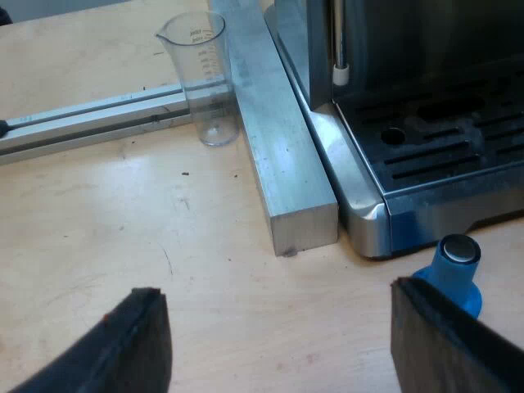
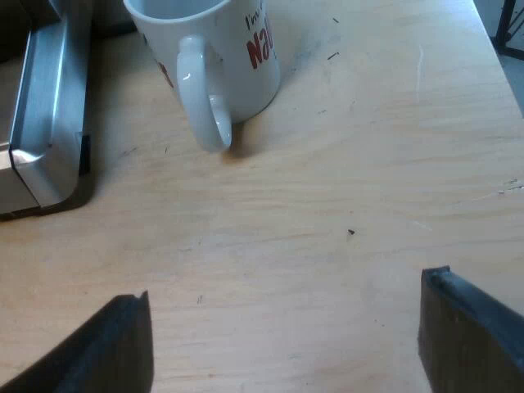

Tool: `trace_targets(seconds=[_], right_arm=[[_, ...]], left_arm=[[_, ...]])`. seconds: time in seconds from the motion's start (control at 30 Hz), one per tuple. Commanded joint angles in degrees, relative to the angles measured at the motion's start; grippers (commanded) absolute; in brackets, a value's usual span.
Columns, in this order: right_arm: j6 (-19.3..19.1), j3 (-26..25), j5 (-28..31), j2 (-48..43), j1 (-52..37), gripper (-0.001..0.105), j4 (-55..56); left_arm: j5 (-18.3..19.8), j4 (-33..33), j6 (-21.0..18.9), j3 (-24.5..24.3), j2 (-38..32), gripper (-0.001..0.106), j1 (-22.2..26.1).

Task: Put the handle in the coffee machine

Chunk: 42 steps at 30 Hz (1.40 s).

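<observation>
My left gripper (image 1: 278,327) is open over bare wooden table, nothing between its black fingers (image 1: 135,344). The espresso machine's drip tray (image 1: 442,155) with its slotted grate stands just beyond, a steam wand (image 1: 340,49) hanging above it. A blue tamper (image 1: 454,270) with a metal top stands on the table at the machine's corner, close to one left finger. A clear measuring glass (image 1: 205,78) stands upright farther off. My right gripper (image 2: 282,336) is open above the table, apart from a white mug (image 2: 217,57) with red lettering. The machine's metal base corner (image 2: 45,123) lies beside the mug.
A square aluminium bar (image 1: 282,139) lies along the machine's side, and a slotted aluminium rail (image 1: 90,119) runs across the table behind the measuring glass. The wooden table (image 2: 352,164) stretches past the mug toward its edge, where a dark frame leg (image 2: 512,24) shows.
</observation>
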Motion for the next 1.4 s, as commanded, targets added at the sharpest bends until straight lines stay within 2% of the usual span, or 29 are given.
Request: trace_targets(seconds=[0.03,0.33,0.47,0.57,0.67,0.93,0.97,1.07,1.17,1.33,1.4], right_arm=[[-0.17,-0.25,0.06,-2.51,-0.26,0.069,-0.47],[0.26,-0.25,1.33,-2.51,-0.26,0.069,-0.33],[1.49,-1.24,1.33,-2.37,-0.26,0.069,0.55],[3.31,-2.67,1.33,-1.81,-0.26,0.069,3.01],[3.15,-4.98,1.33,0.38,-0.26,0.069,6.89],[-1.08,-10.95,0.72,7.30,-0.26,0.069,12.13],[-3.09,-12.87,0.72,10.03,-0.26,0.069,13.05],[-5.10,-15.64,0.38,13.53,-0.26,0.069,14.33],[-7.29,-19.08,-4.14,18.46,-0.26,0.069,15.66],[-8.73,-22.98,-6.92,24.48,-0.26,0.069,17.70],[-9.29,-24.23,-9.12,27.12,-0.26,0.069,18.32]], left_arm=[[0.82,-1.08,1.65,0.17,-7.91,0.060,0.06],[9.01,-1.08,2.40,0.27,-7.91,0.060,0.06],[9.72,-1.23,2.40,0.27,-6.92,0.060,0.06],[10.26,-1.47,2.40,0.27,-5.20,0.060,-1.42],[10.35,-1.46,2.40,0.27,-2.48,0.060,-3.57],[16.40,-1.62,2.40,0.27,6.00,0.060,-6.19],[17.83,-1.82,2.40,0.27,7.10,0.060,-6.66],[19.94,-2.96,2.40,0.27,8.68,0.060,-7.29],[23.23,-4.59,2.40,0.27,10.74,0.060,-7.59],[24.53,-4.58,3.75,0.27,13.67,0.060,-11.60],[24.80,-4.58,5.89,0.27,15.01,0.060,-14.01]])
